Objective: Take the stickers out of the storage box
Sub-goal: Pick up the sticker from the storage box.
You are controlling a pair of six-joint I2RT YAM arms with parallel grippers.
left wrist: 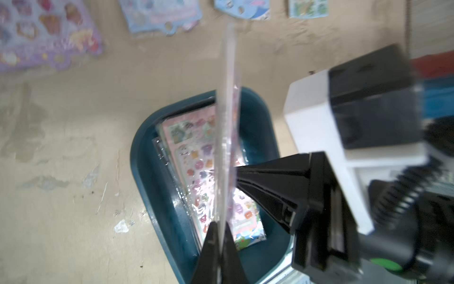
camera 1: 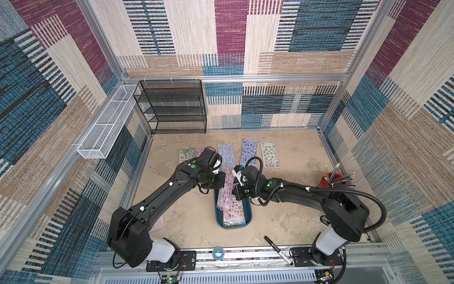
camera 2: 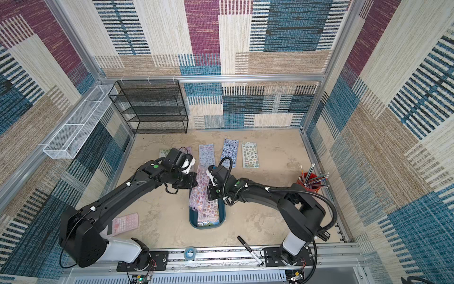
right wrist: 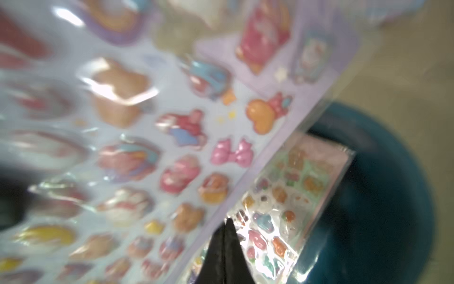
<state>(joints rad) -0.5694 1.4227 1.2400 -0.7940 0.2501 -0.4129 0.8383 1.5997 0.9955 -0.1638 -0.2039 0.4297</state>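
Two arms meet over the storage box [camera 1: 233,226], a dark teal tray lying near the middle of the bench [camera 1: 294,196]. The left end effector [left wrist: 219,228] is clenched on one lilac sticker sheet [camera 2: 200,186], which shows edge-on in the left wrist view and is raised at a slant above the far end of the box in both top views. The right end effector [right wrist: 224,228] has its jaws pressed together with the tips right at the long edge of that sheet; whether they pinch it I cannot tell. A stack of stickers [left wrist: 194,152] lies flat inside the box, a pink-bordered sheet on top.

Beyond the box, more sheets lie flat on the bench: a lilac one [camera 1: 226,152], a blue one [camera 1: 248,151], a pale one [camera 1: 269,155] and a green one [camera 1: 186,155] partly under the left arm.

A pink keypad slab [camera 2: 125,222] lies beside the left arm's base. A black marker [camera 1: 278,250] and a tape roll [camera 1: 217,252] sit at the near edge, and a red cup of pencils [camera 1: 330,182] stands at the right side.
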